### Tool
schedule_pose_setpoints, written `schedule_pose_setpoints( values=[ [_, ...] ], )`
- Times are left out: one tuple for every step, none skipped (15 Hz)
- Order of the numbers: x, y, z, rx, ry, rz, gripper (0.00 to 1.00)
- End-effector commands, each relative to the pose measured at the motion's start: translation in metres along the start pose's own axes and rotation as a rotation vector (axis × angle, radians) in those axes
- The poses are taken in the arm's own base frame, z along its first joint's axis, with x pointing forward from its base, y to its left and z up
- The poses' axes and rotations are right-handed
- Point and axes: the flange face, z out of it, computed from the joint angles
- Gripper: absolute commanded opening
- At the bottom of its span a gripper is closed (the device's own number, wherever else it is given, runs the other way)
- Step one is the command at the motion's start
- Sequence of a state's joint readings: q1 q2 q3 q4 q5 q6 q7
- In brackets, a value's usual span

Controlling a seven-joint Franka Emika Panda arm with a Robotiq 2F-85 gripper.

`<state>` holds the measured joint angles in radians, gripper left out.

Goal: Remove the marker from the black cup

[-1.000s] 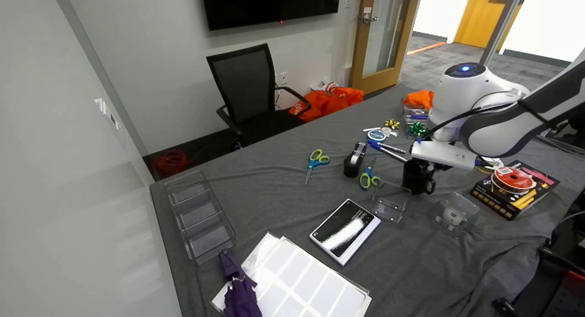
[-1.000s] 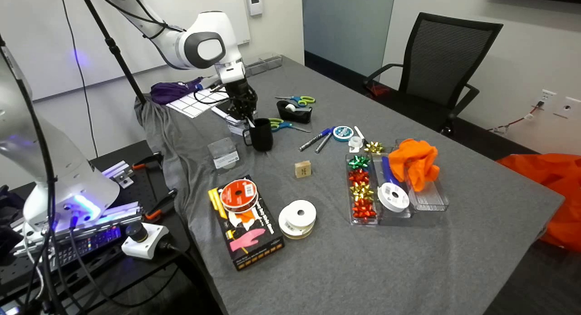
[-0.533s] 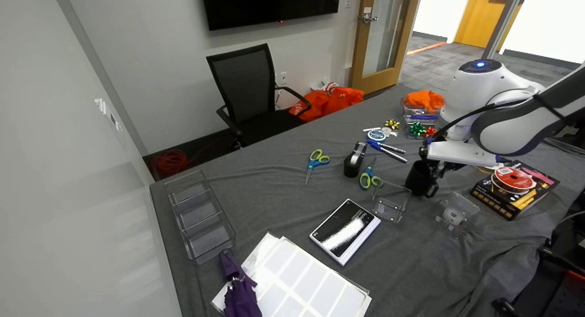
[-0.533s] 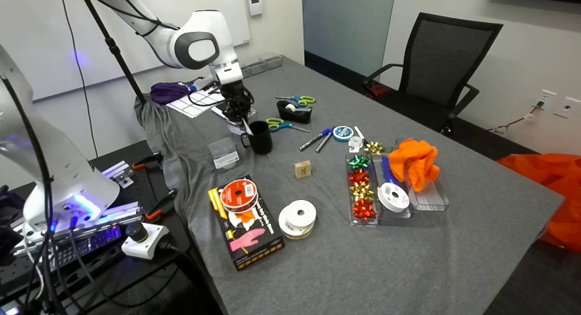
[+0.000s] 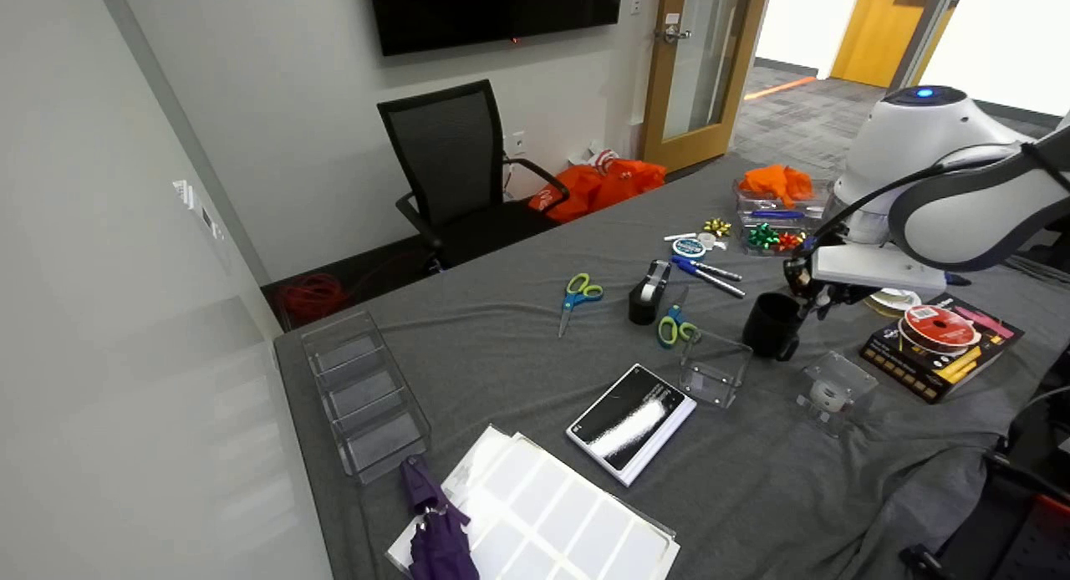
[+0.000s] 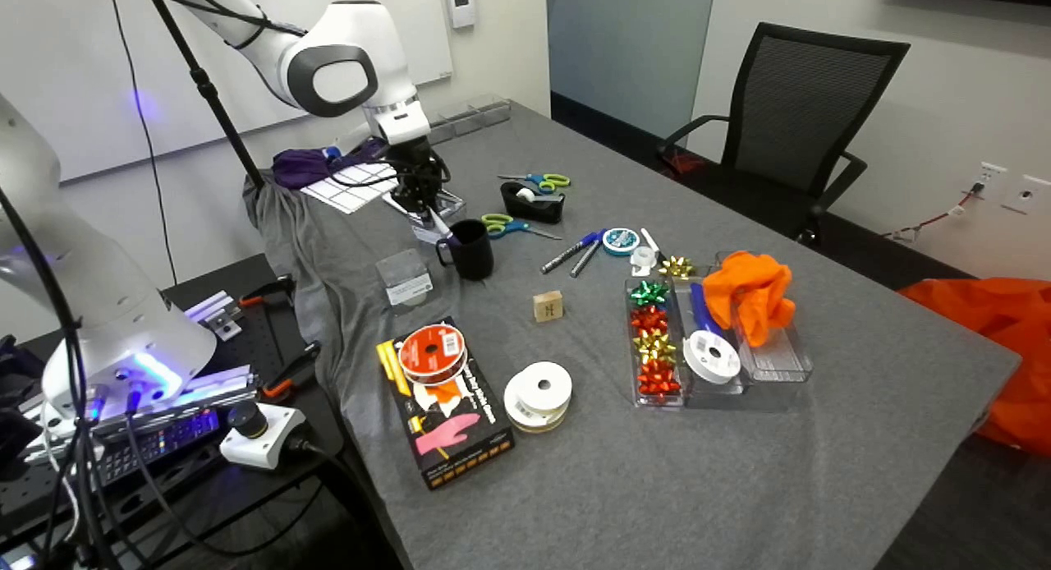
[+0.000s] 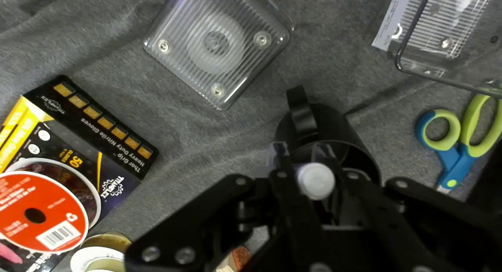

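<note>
The black cup (image 5: 771,325) stands on the grey cloth, leaning slightly, and shows in both exterior views (image 6: 473,254). In the wrist view the cup (image 7: 331,123) has its handle toward the top, and its mouth is partly hidden by the fingers. The marker looks pale here. Its round white end (image 7: 316,181) sits between my fingers, and in an exterior view its pale shaft (image 6: 442,224) slants from the gripper down to the cup's mouth. Its lower end is hidden. My gripper (image 7: 303,149) is shut on the marker, just above and beside the cup's rim; it also shows in the exterior views (image 6: 427,211) (image 5: 812,302).
Clear containers (image 5: 716,371) (image 5: 836,388) stand close to the cup. Green-handled scissors (image 5: 671,328) and a tape dispenser (image 6: 532,204) lie nearby. A glove box (image 6: 447,414) with a red spool (image 6: 432,354), a wooden block (image 6: 548,305) and pens (image 6: 571,254) are around.
The gripper has moved toward the handle side with the marker's top in it, and the marker slants more. The cup has shifted slightly and leans more than before.
</note>
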<state>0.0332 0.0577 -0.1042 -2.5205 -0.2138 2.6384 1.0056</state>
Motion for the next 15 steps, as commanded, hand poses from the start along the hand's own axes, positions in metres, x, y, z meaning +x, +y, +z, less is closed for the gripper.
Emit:
schedule_pose_setpoints(
  values=[
    [-0.004, 0.010, -0.013, 0.008, -0.025, -0.023, 0.05],
    [-0.004, 0.009, -0.018, 0.010, -0.034, -0.026, 0.05],
    [-0.004, 0.009, -0.024, 0.016, -0.047, -0.028, 0.05],
    [-0.004, 0.009, -0.031, 0.025, -0.063, -0.030, 0.05],
    [-0.004, 0.009, -0.038, 0.033, -0.078, -0.031, 0.05],
    [-0.004, 0.011, -0.046, 0.046, -0.095, -0.035, 0.05],
    [-0.004, 0.013, -0.055, 0.057, -0.109, -0.040, 0.05],
    [-0.005, 0.015, -0.062, 0.064, -0.120, -0.045, 0.05],
    [-0.005, 0.018, -0.070, 0.068, -0.130, -0.053, 0.05],
    [-0.006, 0.022, -0.077, 0.075, -0.136, -0.062, 0.05],
    [-0.005, 0.026, -0.082, 0.079, -0.139, -0.070, 0.05],
    [-0.004, 0.030, -0.086, 0.082, -0.138, -0.082, 0.05],
    [-0.001, 0.035, -0.089, 0.082, -0.135, -0.092, 0.05],
    [0.003, 0.039, -0.091, 0.083, -0.132, -0.098, 0.05],
    [0.007, 0.042, -0.092, 0.086, -0.133, -0.100, 0.05]
  ],
)
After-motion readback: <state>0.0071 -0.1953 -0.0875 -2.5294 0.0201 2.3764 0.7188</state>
